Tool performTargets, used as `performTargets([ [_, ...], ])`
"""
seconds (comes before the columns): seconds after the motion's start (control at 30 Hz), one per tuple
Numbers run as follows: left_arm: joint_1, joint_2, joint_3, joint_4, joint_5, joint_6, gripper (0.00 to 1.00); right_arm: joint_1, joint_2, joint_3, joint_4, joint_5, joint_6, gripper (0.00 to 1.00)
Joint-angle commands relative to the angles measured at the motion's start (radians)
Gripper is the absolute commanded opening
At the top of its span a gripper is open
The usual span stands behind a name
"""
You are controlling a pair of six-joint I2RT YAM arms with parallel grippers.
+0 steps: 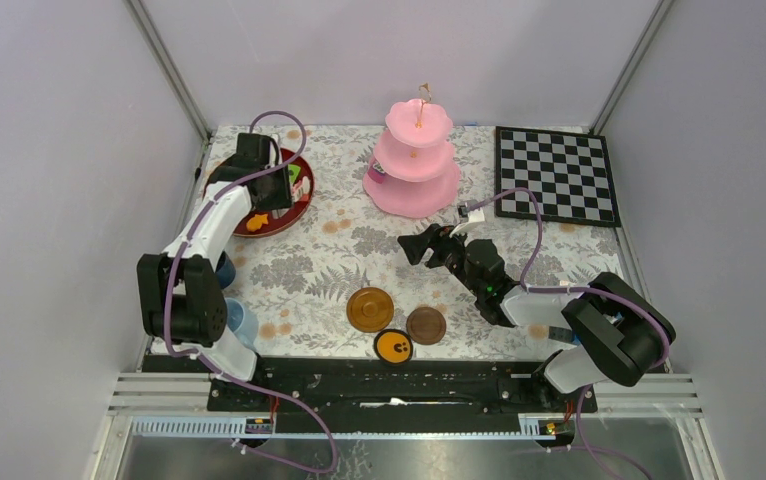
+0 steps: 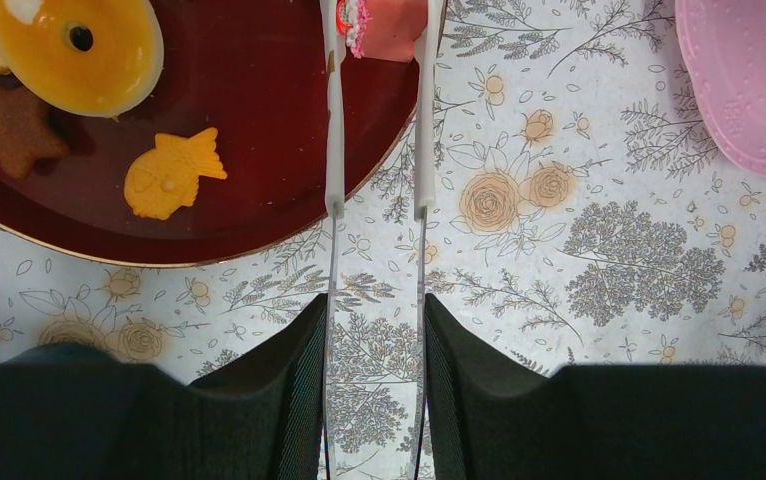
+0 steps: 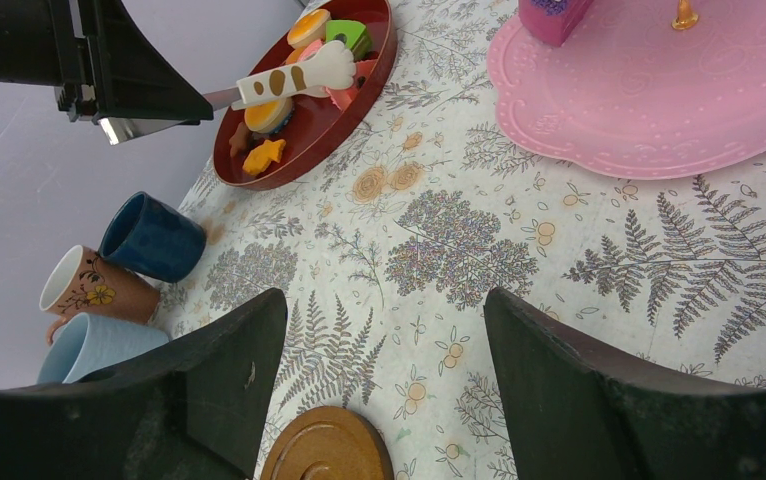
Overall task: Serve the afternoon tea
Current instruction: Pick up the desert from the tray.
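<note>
Two tools: left tool clamped on tongs pinching a pink pastry, left of the cake stand; right tool spread apart, in front of it.

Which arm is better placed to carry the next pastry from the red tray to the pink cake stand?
Left. The left gripper holds the tongs, whose tips flank a pink pastry over the red tray. The right gripper is open and empty, away from the tray.

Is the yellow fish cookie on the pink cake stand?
No, the yellow fish cookie lies on the dark red plate.
</note>
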Motion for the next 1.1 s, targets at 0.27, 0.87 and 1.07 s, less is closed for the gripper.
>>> performTargets([
  [0.27, 0.001, -0.148, 0.033, 0.029, -0.086, -0.015, 0.00, -0.004, 0.000, 0.026, 0.051, -0.012, 0.002, 0.80],
  [0.87, -0.120, -0.370, -0.118, 0.018, 0.121, -0.098, 0.00, -0.025, -0.318, -0.032, -0.188, 0.263, -0.170, 0.92],
  [1.07, -0.283, -0.426, -0.247, 0.126, 0.117, -0.191, 0.00, -0.094, -0.505, -0.058, -0.328, 0.414, -0.258, 1.00],
])
